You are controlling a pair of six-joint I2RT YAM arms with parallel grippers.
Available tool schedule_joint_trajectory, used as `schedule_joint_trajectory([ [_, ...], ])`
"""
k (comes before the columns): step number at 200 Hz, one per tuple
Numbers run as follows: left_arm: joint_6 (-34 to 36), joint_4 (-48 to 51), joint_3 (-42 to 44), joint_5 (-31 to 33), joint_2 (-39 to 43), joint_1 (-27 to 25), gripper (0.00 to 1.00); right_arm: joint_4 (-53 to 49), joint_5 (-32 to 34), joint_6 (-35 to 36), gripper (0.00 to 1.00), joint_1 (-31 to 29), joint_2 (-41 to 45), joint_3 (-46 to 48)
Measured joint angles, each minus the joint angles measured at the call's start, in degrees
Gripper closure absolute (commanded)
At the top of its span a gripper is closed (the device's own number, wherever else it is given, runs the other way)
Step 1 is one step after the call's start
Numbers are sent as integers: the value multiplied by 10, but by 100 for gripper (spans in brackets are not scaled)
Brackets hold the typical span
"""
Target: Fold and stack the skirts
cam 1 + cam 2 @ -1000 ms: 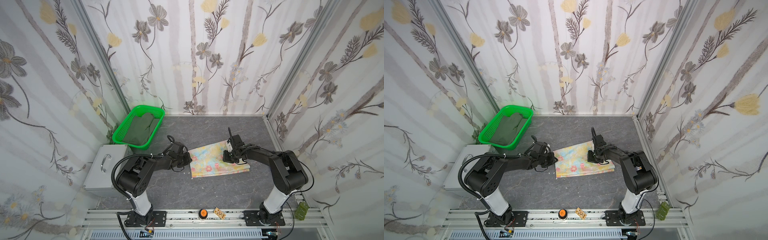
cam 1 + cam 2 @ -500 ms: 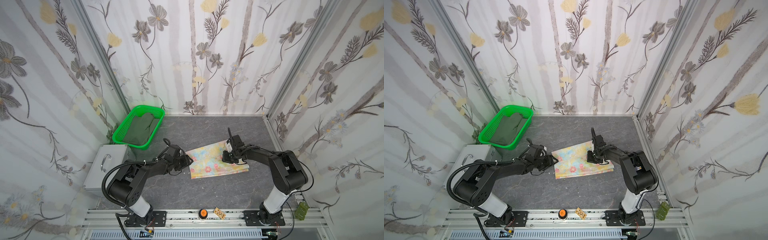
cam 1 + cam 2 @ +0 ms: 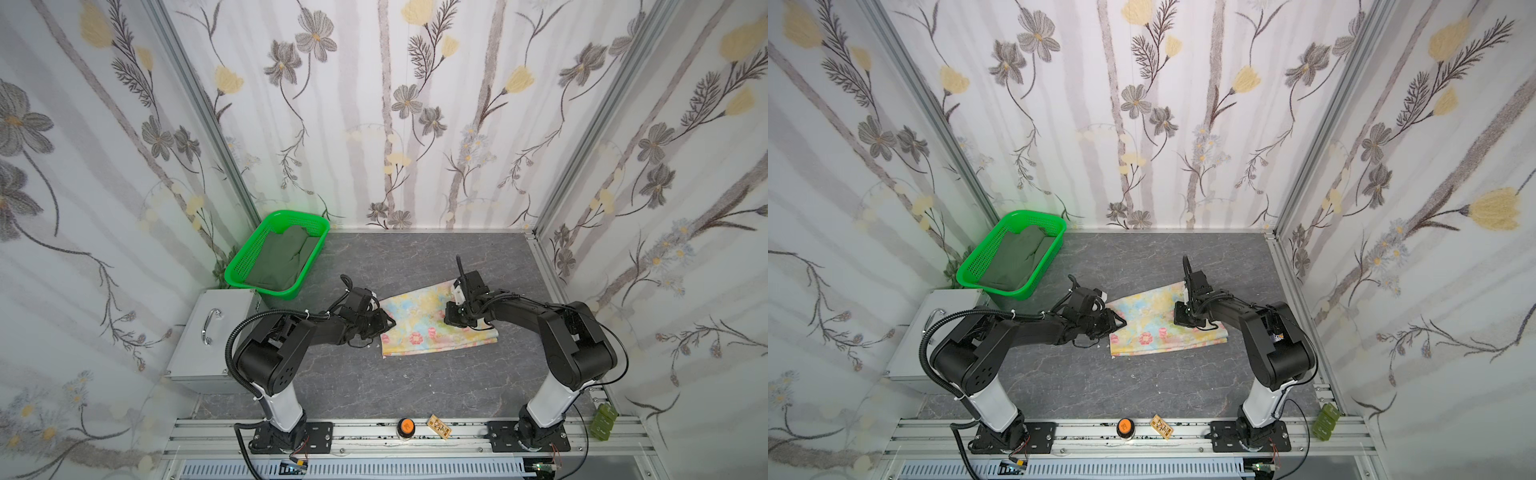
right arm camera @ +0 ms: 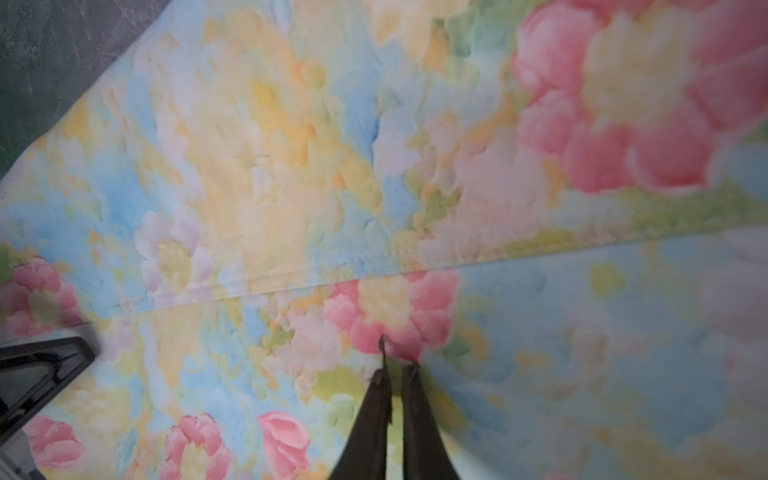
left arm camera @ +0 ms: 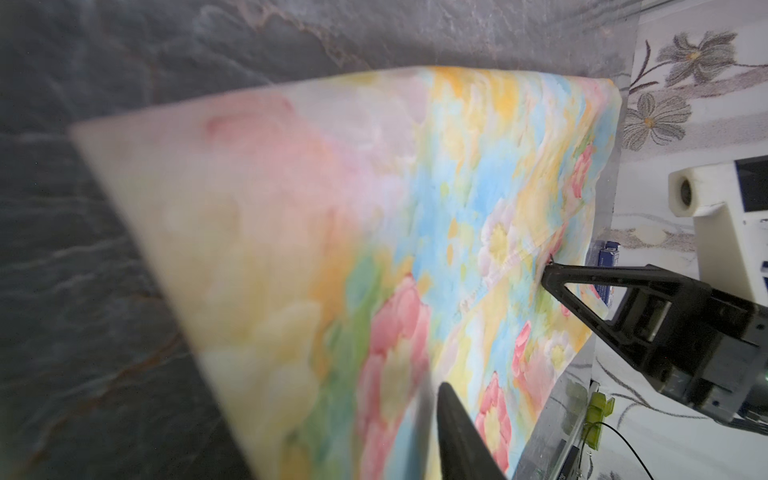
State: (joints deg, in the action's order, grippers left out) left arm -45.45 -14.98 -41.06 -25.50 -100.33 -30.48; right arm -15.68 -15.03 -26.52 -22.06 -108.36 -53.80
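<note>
The floral skirt [image 3: 428, 328] [image 3: 1156, 328], pastel yellow and blue with pink flowers, lies folded mid-table. My left gripper [image 3: 388, 324] [image 3: 1119, 323] sits low at its left edge. In the left wrist view the cloth [image 5: 332, 249] rises blurred beside one black finger [image 5: 457, 432]; the other finger is hidden under it, and the jaws are still closing on that edge. My right gripper [image 3: 451, 318] [image 4: 397, 370] is shut, tips pressing onto the skirt's upper right part, near a seam [image 4: 374, 266]. The dark olive skirt [image 3: 282, 257] [image 3: 1017, 257] lies in the green basket [image 3: 274, 291].
A metal box with a handle [image 3: 216, 328] stands left of the left arm, in front of the basket. An orange button [image 3: 406, 426] and a small card [image 3: 439, 427] sit on the front rail. Flowered walls close in three sides.
My left gripper opened, slid right onto the floral skirt's left edge and is now closing. The right gripper has stayed pressed on the cloth.
</note>
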Motion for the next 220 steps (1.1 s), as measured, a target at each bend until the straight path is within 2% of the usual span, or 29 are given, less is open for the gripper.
schedule_joint_trajectory([
  [6,0,5,0,1,0,0,100,0,-1,0,89,0,0,1],
  [59,6,90,-7,31,39,3,100,-5,-1,0,89,-1,13,6],
  [87,25,155,-26,49,70,9,100,-24,2,0,85,8,60,7],
  [105,41,187,-38,50,86,14,100,-31,6,0,86,21,83,5],
  [139,69,249,-62,58,112,28,100,-52,40,16,88,37,70,-2],
  [188,109,330,-109,60,130,37,100,-68,65,31,89,-59,39,-79],
  [220,125,376,-139,61,131,41,100,-56,49,30,90,-109,-17,-120],
])
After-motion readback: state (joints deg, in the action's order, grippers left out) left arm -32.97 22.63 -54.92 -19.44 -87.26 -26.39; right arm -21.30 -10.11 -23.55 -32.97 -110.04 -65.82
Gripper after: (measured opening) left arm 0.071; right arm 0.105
